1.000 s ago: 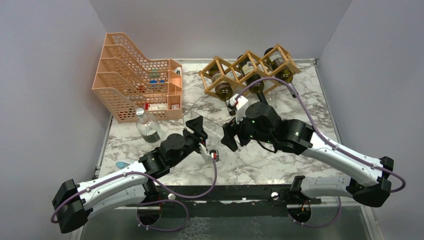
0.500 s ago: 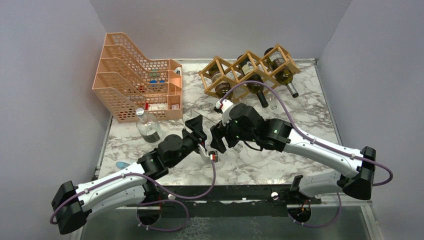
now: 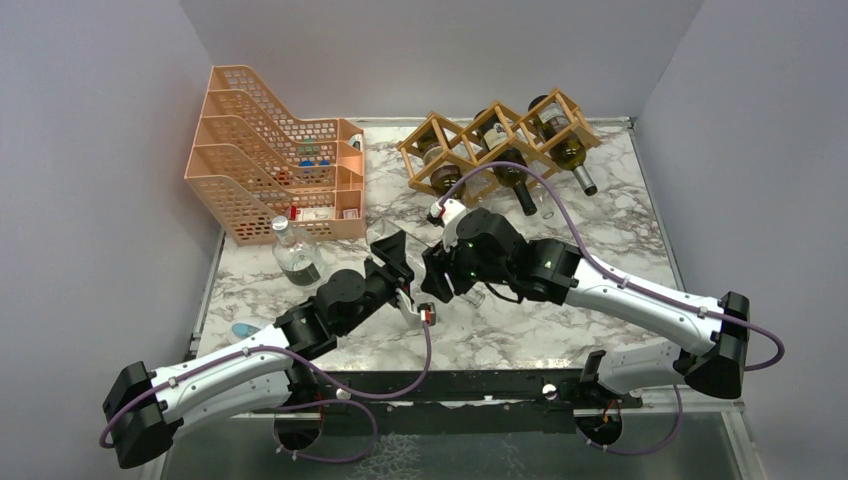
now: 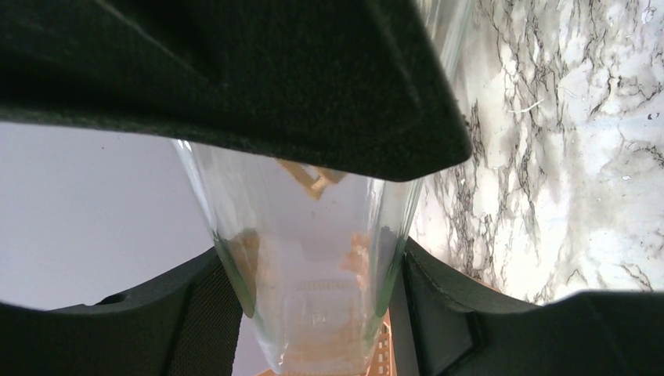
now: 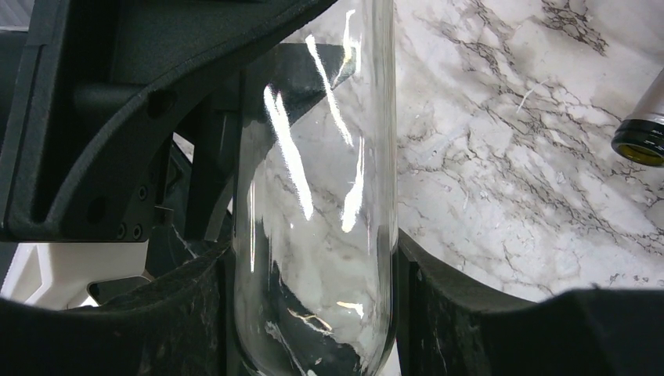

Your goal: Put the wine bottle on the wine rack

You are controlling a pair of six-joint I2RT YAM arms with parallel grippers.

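Glass wine bottle (image 5: 313, 196) gripped by left hand (image 4: 313, 313) and right hand (image 5: 313, 329) together; wine rack (image 3: 468, 135) well apart.

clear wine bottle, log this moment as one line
stage: handover | clear wine bottle: held from both sides | left fingers: clamped on it | right fingers: clamped on it | wine rack: three dark bottles in

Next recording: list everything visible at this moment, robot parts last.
clear wine bottles: two, clear glass, one mid-table, gripped by both grippers, one in the rack
wine rack: one, light brown wood, back right
dark bottles: three, dark glass, in the rack cells
file tray: one, orange mesh, back left
small clear bottle: one, upright, before the tray
blue item: one, near-left table edge, unidentifiable
table: one, white marble
left gripper: one, black, shut on bottle
right gripper: one, black, shut on bottle
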